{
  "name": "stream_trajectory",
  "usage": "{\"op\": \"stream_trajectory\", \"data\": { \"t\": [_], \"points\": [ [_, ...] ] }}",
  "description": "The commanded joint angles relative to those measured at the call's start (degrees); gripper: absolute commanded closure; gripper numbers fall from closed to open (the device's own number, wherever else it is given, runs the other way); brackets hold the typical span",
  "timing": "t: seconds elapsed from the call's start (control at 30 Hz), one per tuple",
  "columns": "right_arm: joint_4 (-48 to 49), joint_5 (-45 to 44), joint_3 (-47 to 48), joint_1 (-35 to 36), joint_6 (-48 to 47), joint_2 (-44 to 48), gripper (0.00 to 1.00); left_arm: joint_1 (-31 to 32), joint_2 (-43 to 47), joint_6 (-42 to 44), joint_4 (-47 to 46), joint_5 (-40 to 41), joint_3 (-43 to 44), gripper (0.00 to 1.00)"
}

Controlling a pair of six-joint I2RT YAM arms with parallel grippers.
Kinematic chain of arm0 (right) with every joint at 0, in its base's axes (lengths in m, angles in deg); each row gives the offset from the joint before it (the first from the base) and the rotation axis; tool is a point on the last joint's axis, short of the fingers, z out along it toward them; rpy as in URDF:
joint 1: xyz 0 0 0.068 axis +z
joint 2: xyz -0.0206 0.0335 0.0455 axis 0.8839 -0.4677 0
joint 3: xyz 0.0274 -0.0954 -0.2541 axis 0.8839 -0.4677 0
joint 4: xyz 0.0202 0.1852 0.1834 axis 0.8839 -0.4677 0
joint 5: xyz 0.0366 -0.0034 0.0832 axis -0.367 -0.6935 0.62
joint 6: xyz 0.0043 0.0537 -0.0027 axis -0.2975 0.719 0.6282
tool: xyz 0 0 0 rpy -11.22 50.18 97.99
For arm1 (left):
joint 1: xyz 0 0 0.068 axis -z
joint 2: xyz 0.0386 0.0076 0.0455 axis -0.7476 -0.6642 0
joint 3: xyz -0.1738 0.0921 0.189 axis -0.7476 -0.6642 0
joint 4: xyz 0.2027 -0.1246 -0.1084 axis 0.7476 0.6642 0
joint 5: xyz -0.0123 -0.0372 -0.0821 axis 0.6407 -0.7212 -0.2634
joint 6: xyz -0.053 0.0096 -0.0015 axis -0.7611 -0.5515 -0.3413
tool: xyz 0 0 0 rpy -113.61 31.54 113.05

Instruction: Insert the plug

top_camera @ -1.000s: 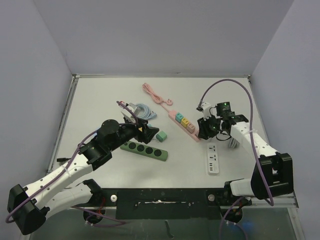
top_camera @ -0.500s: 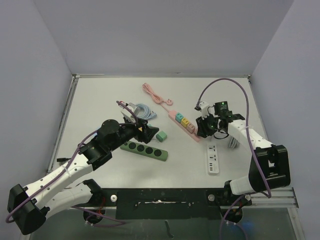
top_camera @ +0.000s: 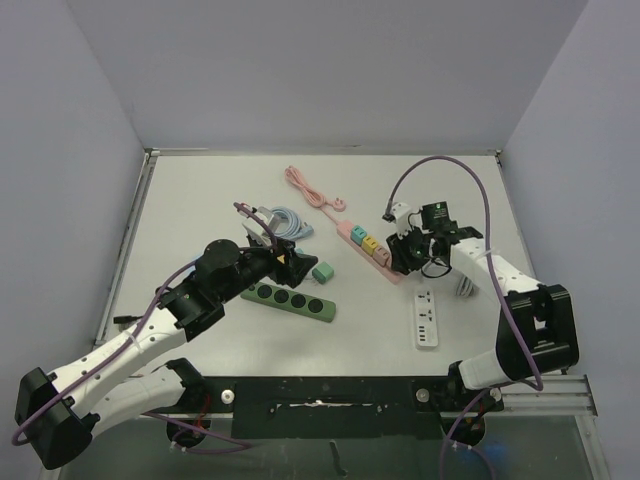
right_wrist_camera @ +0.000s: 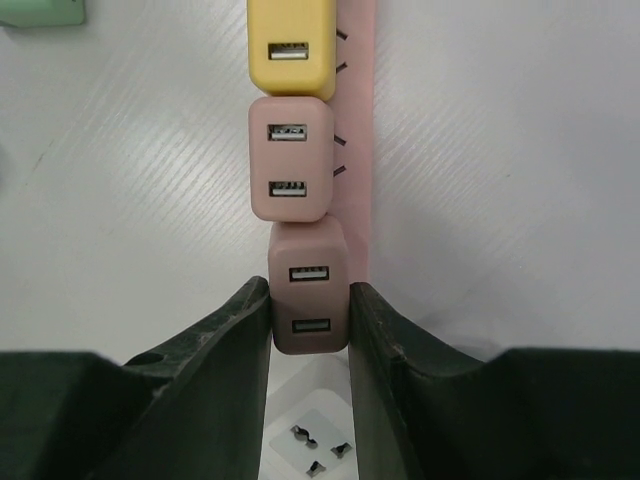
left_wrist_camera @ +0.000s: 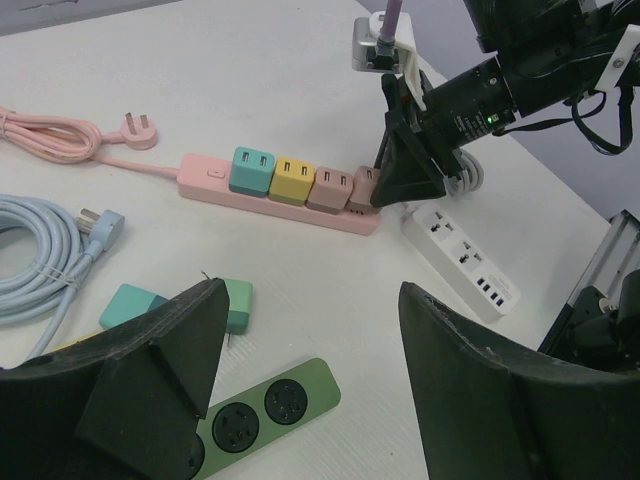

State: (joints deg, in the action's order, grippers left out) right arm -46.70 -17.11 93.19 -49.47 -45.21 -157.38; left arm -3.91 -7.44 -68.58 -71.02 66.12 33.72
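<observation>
Insertion nearly done: mauve plug (right_wrist_camera: 308, 262) at end of pink strip (left_wrist_camera: 205, 173).
Clamped by right gripper (right_wrist_camera: 310, 296) (seating unconfirmed, release outstanding); left gripper (left_wrist_camera: 310, 312) spread, empty.

The left arm (top_camera: 130, 345) stretches diagonally up and to the right from its base, and the left gripper (top_camera: 297, 264) points right, its jaws standing wide apart with nothing between them. The right arm (top_camera: 505, 285) folds back to the left with its wrist tilted down. The right gripper (top_camera: 404, 259) presses its fingers (right_wrist_camera: 230, 340) against both sides of a dusty-pink plug (right_wrist_camera: 308, 290).
</observation>
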Motion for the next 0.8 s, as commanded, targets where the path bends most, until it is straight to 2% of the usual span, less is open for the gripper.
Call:
{"op": "stream_trajectory", "data": {
  "t": [0.0, 0.17, 0.37, 0.5, 0.6, 0.77],
  "points": [
    [-1.1, -10.3, -2.0, 1.0, -2.2, -5.1, 1.00, -0.3, 1.0, -0.2, -3.1, 1.2, 0.1, 0.33],
    [-1.0, -17.7, -2.4, 1.1, -3.9, -7.3, 1.00, -0.3, 1.3, 0.1, -2.8, 1.6, 0.2, 0.33],
    [-0.2, -17.8, -3.0, 1.1, -4.0, -11.5, 1.00, -0.3, 1.6, 0.3, -2.2, 2.1, 0.3, 0.33],
    [1.2, -20.9, -2.9, 1.2, -1.7, -12.3, 0.99, -0.3, 1.9, 0.3, -2.4, 2.8, 0.1, 0.33],
    [1.7, -18.9, -1.4, 1.3, 0.6, -8.1, 0.89, -0.3, 2.0, 0.2, -2.7, 3.1, 0.1, 0.33],
    [-0.5, -10.8, 2.3, 1.4, 3.5, -0.2, 0.59, -0.3, 1.9, 0.2, -2.8, 4.6, 0.2, 0.33]
  ]
}}
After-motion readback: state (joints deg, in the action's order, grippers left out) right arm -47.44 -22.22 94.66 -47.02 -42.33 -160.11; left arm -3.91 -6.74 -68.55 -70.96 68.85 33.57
